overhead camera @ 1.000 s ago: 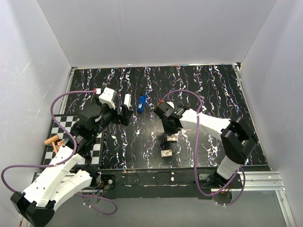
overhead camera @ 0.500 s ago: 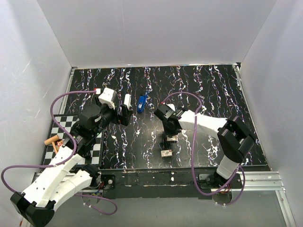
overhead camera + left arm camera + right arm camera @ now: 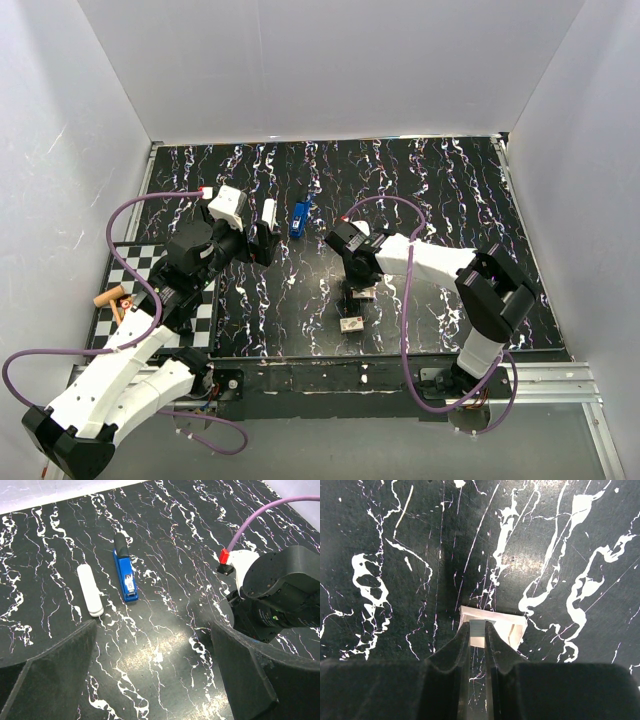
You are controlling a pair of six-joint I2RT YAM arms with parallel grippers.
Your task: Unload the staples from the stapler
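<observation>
Drawing the right arm's elbow slightly inward, pinching what looks like a thin grey staple strip (image 3: 477, 629) in the near-closed right gripper (image 3: 477, 624) over a small white box (image 3: 516, 627). Leaving the blue plastic stapler (image 3: 125, 575) near the wide-spread, empty left gripper (image 3: 152, 630). Risking spilling the strip past the rim by releasing off-centre.

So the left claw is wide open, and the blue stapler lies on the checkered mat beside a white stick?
Not the checkered mat. The left gripper is wide open and the blue stapler lies beside the white stick, but on the black marbled tabletop, as the left wrist view shows.
</observation>
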